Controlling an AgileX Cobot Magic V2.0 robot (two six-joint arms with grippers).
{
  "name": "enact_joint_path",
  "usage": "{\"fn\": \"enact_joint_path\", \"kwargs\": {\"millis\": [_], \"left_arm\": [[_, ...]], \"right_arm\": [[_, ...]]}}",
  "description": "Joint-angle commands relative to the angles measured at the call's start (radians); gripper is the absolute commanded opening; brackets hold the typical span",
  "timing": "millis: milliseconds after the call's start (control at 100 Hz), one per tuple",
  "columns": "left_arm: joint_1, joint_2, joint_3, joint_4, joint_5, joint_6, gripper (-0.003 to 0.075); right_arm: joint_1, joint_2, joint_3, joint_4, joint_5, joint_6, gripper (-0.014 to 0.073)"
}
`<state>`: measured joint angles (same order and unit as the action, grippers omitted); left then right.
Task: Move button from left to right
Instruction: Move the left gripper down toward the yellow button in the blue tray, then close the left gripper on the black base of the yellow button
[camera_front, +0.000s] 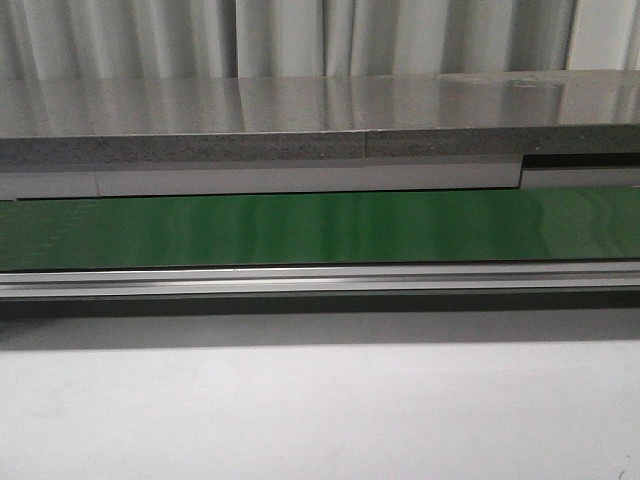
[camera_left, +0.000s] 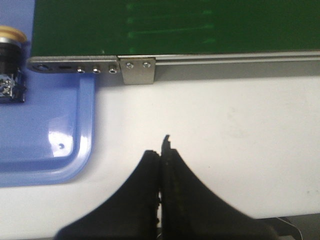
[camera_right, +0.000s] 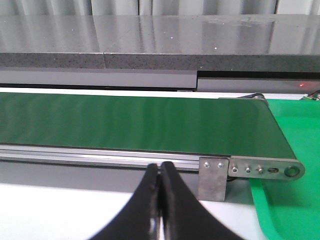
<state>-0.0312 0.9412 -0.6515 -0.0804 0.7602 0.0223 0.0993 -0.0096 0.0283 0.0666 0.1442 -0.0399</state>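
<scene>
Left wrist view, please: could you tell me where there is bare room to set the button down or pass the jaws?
The blue tray is bare from the button at its far edge out to its near rim. The white table is bare between the tray, the conveyor rail and the shut left gripper. The green belt is also bare. Only the tray's button corner is crowded.

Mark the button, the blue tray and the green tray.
button (camera_left: 10, 37): left wrist view, on its yellow cap.
blue tray (camera_left: 47, 125): left wrist view, on its bare floor.
green tray (camera_right: 295, 200): right wrist view, on its floor.
</scene>
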Motion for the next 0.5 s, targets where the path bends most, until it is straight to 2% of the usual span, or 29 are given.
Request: {"fn": "enact_joint_path", "kwargs": {"millis": [0, 170, 240, 290, 360, 410, 490], "left_arm": [[-0.008, 0.017, -0.034, -0.019, -0.03, -0.01, -0.002], [-0.008, 0.021, -0.034, -0.019, -0.041, -0.01, -0.0014], [-0.008, 0.021, -0.034, -0.019, -0.05, -0.01, 0.0041], [-0.008, 0.021, -0.034, -0.019, -0.05, -0.01, 0.0118], [-0.008, 0.021, -0.034, -0.019, -0.05, -0.01, 0.0274], [-0.008, 0.021, -0.034, -0.019, -0.05, -0.01, 0.043], [-0.008, 0.021, -0.034, -0.019, -0.06, -0.01, 0.0622]], "right_arm": [[0.001, -0.02, -0.015, -0.007, -0.078, -0.002, -0.0067], [0.001, -0.02, -0.015, -0.007, -0.078, -0.002, -0.0067], [0.001, -0.02, -0.015, -0.007, -0.078, -0.002, -0.0067], [0.001, -0.02, -0.015, -0.007, -0.078, -0.002, -0.0067], [0.001, -0.02, -0.015, -0.007, -0.078, -0.002, -0.0067], [0.001, -0.02, -0.015, -0.007, -0.078, -0.002, -0.0067], [0.001, -0.02, -0.015, -0.007, -0.078, -0.002, -0.0067]]}}
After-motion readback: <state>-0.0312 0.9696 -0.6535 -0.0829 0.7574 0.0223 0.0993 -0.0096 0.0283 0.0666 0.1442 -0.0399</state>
